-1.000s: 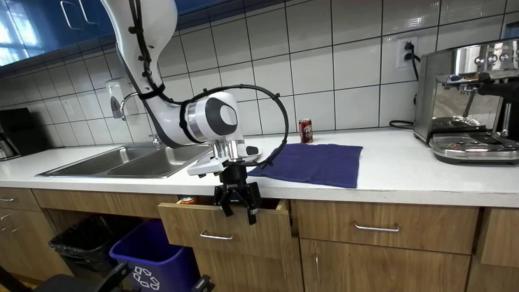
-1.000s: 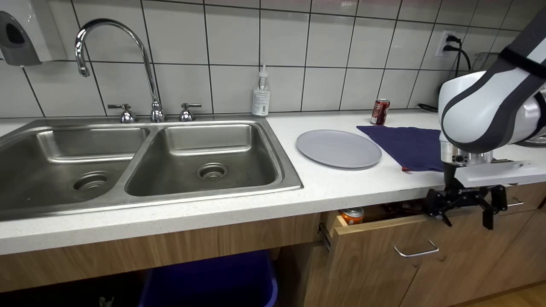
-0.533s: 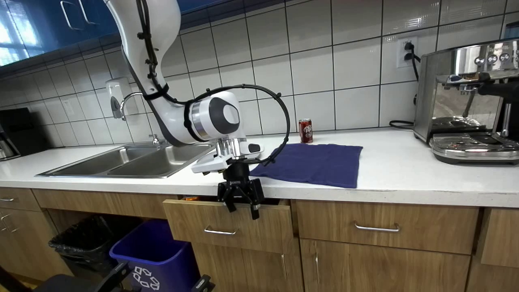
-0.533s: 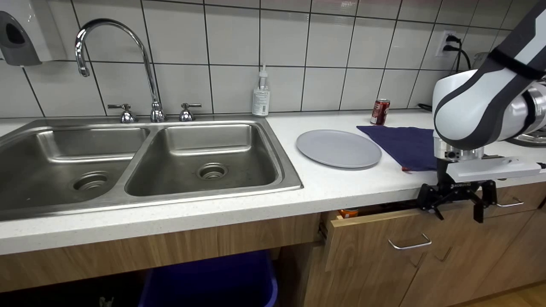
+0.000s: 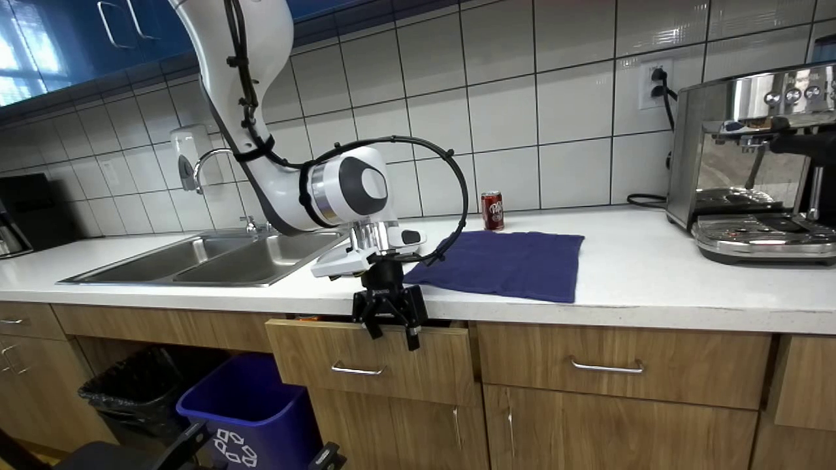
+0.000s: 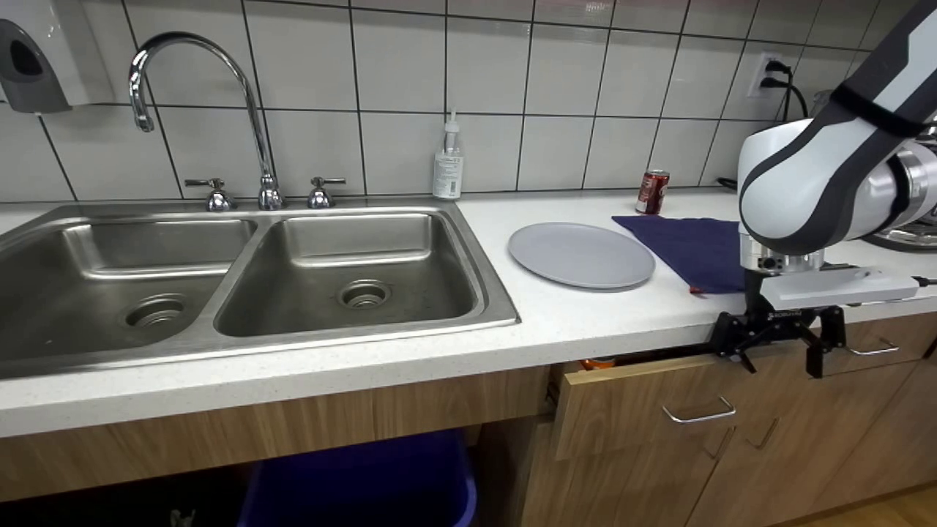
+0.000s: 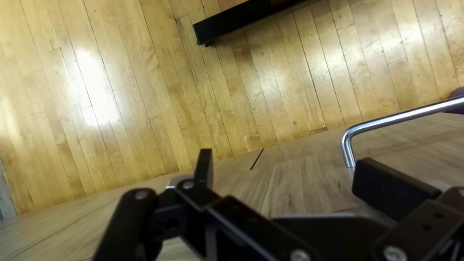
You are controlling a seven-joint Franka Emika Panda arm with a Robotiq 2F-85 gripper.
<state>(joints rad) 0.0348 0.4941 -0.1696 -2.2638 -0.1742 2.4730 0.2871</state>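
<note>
My gripper [image 5: 394, 339] is open and points down at the front of a partly open wooden drawer [image 5: 307, 352]. It also shows in an exterior view [image 6: 782, 364] and in the wrist view [image 7: 284, 170], with nothing between its fingers. It is at or very close to the drawer front, near its top edge; I cannot tell if it touches. The drawer's silver handle [image 6: 699, 417] is beside and below the fingers; it also shows in the wrist view [image 7: 402, 117]. An orange can [image 6: 596, 363] is in the drawer, mostly hidden under the counter.
The white counter [image 5: 627, 281] overhangs the drawer. It holds a purple-blue cloth [image 5: 503, 264], a red can [image 5: 492, 211], a grey plate [image 6: 582, 256], a sink [image 6: 490, 300] and an espresso machine [image 5: 757, 156]. A blue recycling bin [image 5: 255, 408] stands below, left of the drawer.
The drawer has slid inward and is less open, so less of the orange can shows. My gripper has moved with it toward the counter, staying open.
</note>
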